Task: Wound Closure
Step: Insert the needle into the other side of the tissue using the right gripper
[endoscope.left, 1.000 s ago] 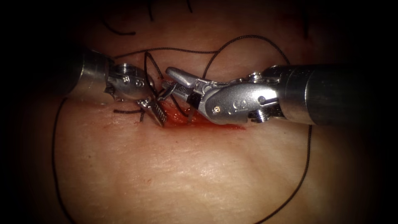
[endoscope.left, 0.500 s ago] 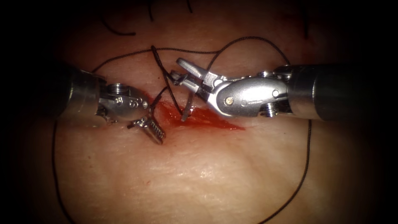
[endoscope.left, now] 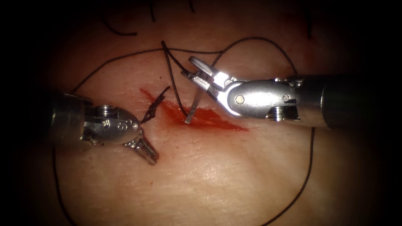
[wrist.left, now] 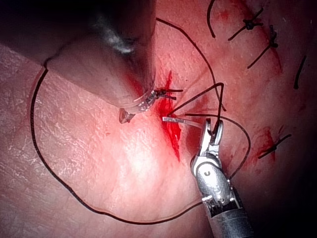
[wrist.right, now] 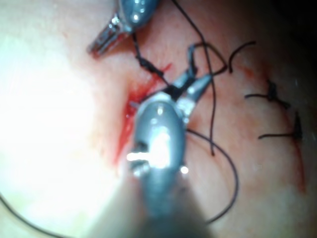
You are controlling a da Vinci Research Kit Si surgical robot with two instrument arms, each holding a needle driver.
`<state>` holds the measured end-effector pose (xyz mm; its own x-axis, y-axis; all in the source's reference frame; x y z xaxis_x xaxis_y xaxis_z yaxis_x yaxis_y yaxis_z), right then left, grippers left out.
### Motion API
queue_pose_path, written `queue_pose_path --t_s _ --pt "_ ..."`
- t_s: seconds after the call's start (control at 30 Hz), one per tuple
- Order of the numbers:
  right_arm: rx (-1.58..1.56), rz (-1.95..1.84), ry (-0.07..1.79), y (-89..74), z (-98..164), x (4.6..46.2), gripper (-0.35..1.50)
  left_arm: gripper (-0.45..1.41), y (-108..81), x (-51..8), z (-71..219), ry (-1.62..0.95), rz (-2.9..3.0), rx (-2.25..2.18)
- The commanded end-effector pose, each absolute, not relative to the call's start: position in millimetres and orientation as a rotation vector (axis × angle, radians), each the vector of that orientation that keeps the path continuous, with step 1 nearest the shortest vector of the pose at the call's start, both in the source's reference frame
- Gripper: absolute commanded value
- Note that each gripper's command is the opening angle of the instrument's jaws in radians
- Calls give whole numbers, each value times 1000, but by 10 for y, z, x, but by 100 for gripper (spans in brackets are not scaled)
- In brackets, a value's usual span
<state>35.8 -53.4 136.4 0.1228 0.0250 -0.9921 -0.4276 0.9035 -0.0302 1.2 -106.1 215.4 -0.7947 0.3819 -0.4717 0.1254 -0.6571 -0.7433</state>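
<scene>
- Here, the curved steel needle (endoscope.left: 191,109) is seen beside the open jaws of the silver right needle driver (endoscope.left: 197,74), its tip at the red cut (endoscope.left: 201,117) in the pale pork tissue (endoscope.left: 209,175).
- The dark braided thread (endoscope.left: 157,104) is held in the closed jaws of the silver left needle driver (endoscope.left: 144,147), left of the cut.

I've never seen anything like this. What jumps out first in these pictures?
The shiny steel right tool stands out, its jaws open beside the thin curved metal needle near its upper end, the needle's tip down in the red fluid at the cut. Left of the cut, the steel left tool holds the dark thread that runs to a knot at the cut's left end.
</scene>
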Motion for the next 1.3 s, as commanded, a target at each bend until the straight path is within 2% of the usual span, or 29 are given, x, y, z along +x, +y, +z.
queue_pose_path --t_s 0.03,0.6,0.97,1.3 --pt "-330 368 1414 -532 1374 358 -35 7 -1076 5 2166 -1213 2561 -941" --pt "-27 666 1454 -525 1404 353 -35 7 -1096 -9 2200 -1226 2536 -987" --pt "271 924 1401 -525 1412 353 -35 5 -1101 9 2199 -1224 2545 -996" --pt "405 1044 1398 -515 1421 350 -35 4 -1113 24 2205 -1216 2545 -983"
